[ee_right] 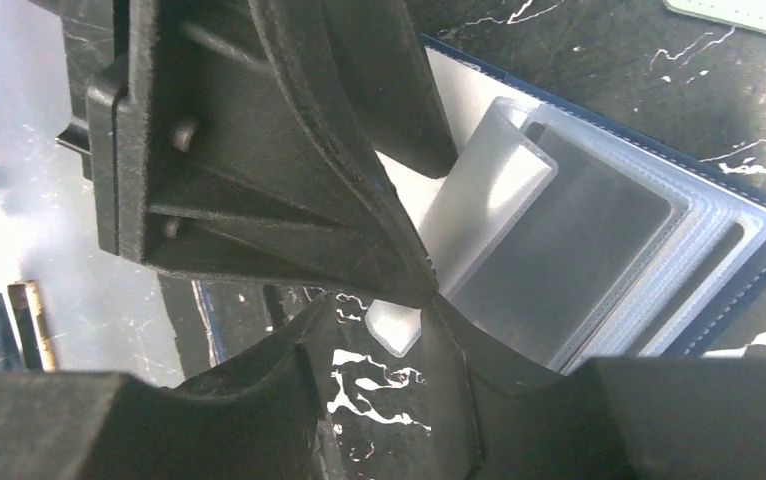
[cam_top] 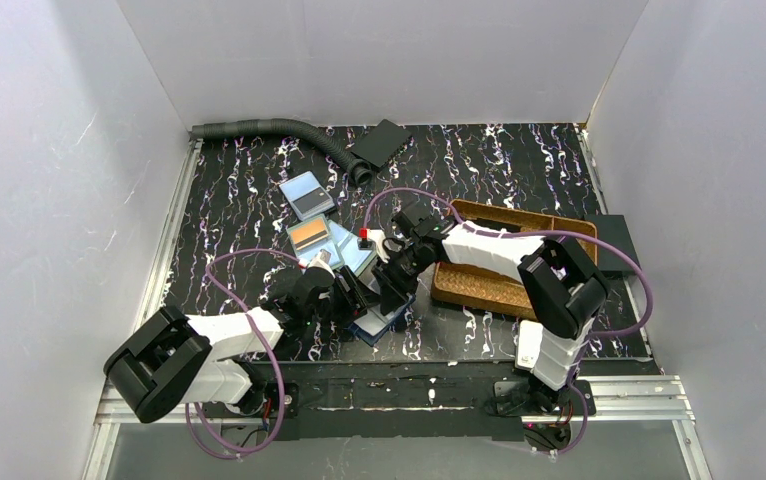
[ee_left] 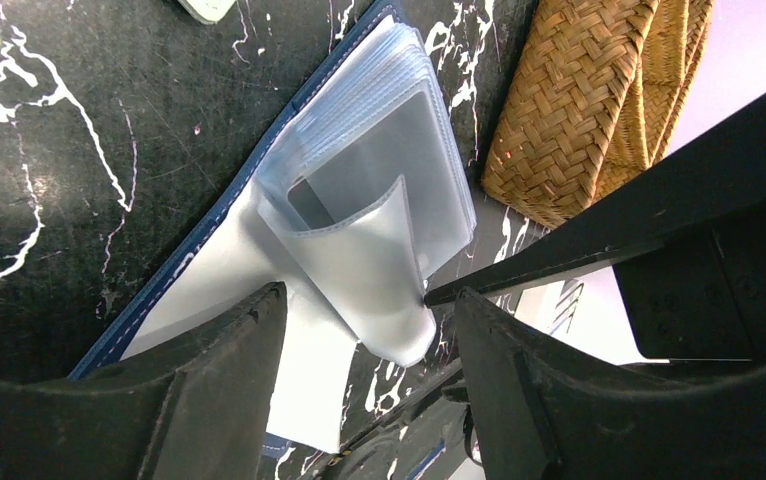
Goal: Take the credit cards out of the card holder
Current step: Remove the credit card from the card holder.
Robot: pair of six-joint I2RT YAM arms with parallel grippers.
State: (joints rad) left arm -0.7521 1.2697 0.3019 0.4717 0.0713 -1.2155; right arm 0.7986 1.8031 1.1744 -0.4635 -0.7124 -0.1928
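The card holder lies open on the black marbled table, navy cover down, clear sleeve pages up. It shows in the left wrist view and the right wrist view. A grey card sits inside a sleeve. One sleeve curls upward. My left gripper is open, its fingers either side of that sleeve. My right gripper is open, with the sleeve's corner between its tips. A blue-grey card, an orange card and a light blue card lie loose behind the holder.
A brown woven tray stands right of the holder, close to it in the left wrist view. A grey ribbed hose and a flat black rectangle lie at the back. A black box sits at the right wall.
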